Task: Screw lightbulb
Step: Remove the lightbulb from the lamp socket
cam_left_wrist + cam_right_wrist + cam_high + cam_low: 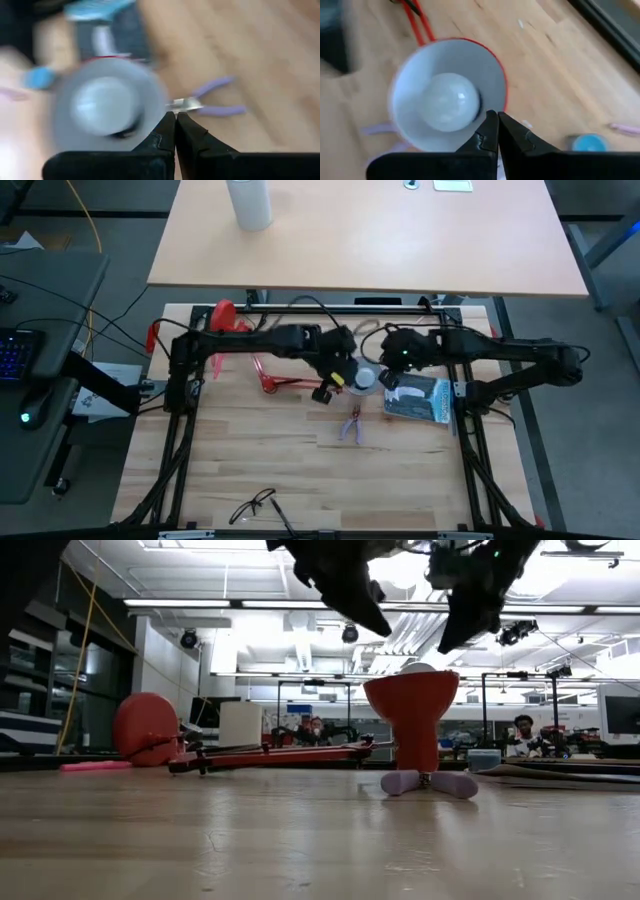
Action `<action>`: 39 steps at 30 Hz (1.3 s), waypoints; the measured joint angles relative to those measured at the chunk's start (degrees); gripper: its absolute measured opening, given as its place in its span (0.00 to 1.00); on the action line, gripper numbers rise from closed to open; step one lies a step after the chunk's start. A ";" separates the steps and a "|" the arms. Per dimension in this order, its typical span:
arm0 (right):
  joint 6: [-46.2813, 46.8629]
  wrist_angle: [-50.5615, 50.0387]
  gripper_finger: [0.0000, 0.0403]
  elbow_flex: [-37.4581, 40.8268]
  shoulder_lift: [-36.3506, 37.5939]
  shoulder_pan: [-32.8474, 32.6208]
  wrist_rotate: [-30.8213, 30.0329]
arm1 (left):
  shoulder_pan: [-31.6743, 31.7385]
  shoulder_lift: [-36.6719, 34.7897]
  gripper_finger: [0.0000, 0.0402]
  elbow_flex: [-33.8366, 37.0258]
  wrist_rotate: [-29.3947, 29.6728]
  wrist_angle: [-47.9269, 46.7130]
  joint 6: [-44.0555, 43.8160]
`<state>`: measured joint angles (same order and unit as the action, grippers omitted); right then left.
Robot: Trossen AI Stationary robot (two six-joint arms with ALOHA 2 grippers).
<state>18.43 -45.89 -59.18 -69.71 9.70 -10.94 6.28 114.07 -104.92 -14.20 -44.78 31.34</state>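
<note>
The white lightbulb (450, 102) sits inside the red lamp's upturned white-lined shade (492, 60), globe up; its screw base is hidden. In the low view its top (418, 668) shows just above the shade rim (412, 700). The shade stands on the table, and the lamp's red arm (270, 754) and round base (225, 315) lie to the left. My left gripper (342, 372) is shut and empty, above the shade's left side. My right gripper (393, 365) is shut and empty, above its right side. Both also show in the low view, left (372, 620) and right (447, 640).
Purple-handled pliers (350, 425) lie just near of the shade. A blue and grey package (420, 398) lies to its right. Black glasses (255, 505) lie by the near edge. A tall white cylinder (250, 202) stands on the far table. People show in the room behind.
</note>
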 joint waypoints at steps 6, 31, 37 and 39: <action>7.79 0.13 0.00 0.00 3.44 -4.50 3.66 | 3.31 -1.70 0.00 0.00 5.12 9.79 4.52; 17.69 11.24 0.00 0.00 -10.33 -16.02 -1.33 | 4.90 5.70 0.00 0.00 11.40 16.95 11.33; 18.86 9.78 0.00 0.02 -12.78 -14.80 -2.22 | 5.07 7.61 0.00 0.00 10.29 17.90 10.76; 18.68 9.78 0.00 0.02 -13.01 -14.14 -2.05 | 5.05 8.13 0.00 0.00 10.55 17.73 10.22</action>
<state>37.10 -36.10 -59.16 -82.72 -4.44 -12.98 11.33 122.20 -104.92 -3.65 -27.04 41.56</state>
